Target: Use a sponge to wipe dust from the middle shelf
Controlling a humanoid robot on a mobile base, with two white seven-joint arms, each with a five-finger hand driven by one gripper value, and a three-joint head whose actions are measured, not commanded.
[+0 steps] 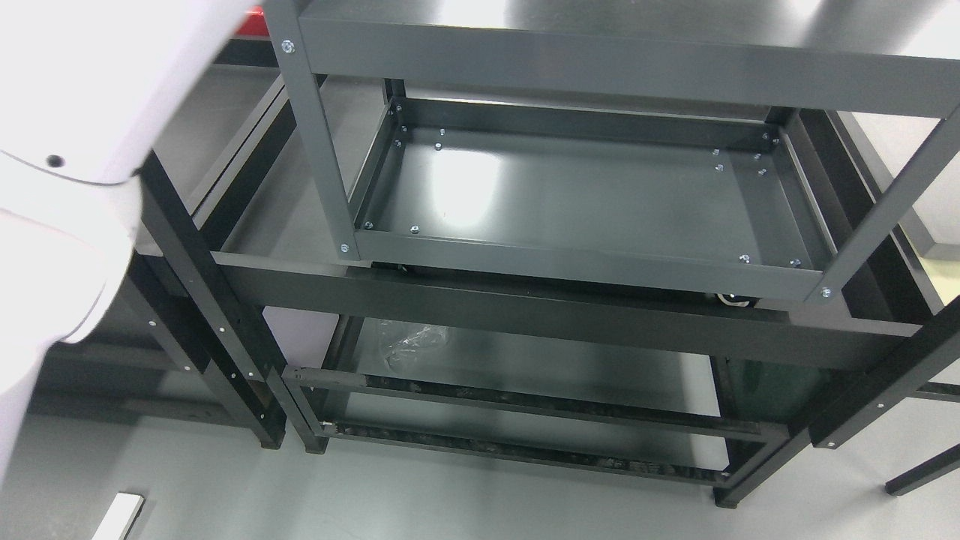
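Note:
A grey metal rack stands before me, seen from above. Its middle shelf (pixel 585 195) is a shallow grey tray with raised rims and a bright glare patch at the left. Nothing lies on it, and no sponge shows anywhere in the head view. My left arm (pixel 67 150) fills the upper left corner as a large white shell, very close to the camera. Its hand is outside the picture. My right arm is out of view.
The rack's top shelf (pixel 622 45) crosses the upper edge. A black frame (pixel 525 307) surrounds the rack, with a lower shelf holding crumpled clear plastic (pixel 412 341). Black posts stand at left and right. A small white block (pixel 118 517) lies on the grey floor.

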